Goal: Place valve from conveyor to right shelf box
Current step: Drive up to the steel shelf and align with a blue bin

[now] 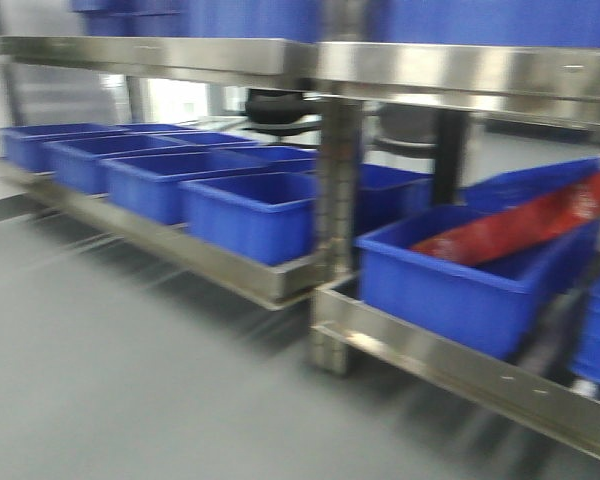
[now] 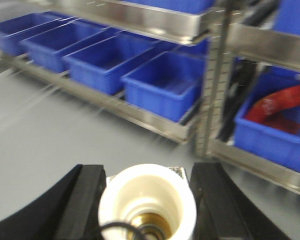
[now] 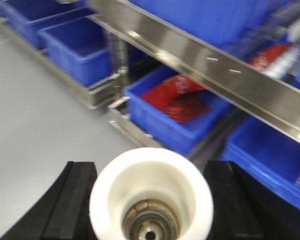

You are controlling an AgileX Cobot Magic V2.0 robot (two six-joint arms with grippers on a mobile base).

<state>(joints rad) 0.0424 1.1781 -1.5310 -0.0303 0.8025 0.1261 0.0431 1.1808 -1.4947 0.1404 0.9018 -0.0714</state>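
Observation:
A white plastic valve (image 2: 147, 199) with a brass core fills the gap of my left gripper (image 2: 148, 169), which is shut on it between black fingers (image 2: 85, 200). A second white valve (image 3: 151, 196) sits the same way in my right gripper (image 3: 150, 164), also shut on it. Both hang above grey floor facing a steel shelf. On the right shelf section stands a blue box (image 1: 462, 278) holding a red bag (image 1: 520, 228); the same box (image 3: 162, 122) lies just beyond the right valve. The conveyor is out of view. The exterior view shows neither gripper.
A row of several empty blue boxes (image 1: 180, 175) lines the left shelf section's low tier. A steel upright post (image 1: 335, 210) divides the two sections, and an upper steel shelf rail (image 3: 210, 70) overhangs the boxes. Every view is motion-blurred.

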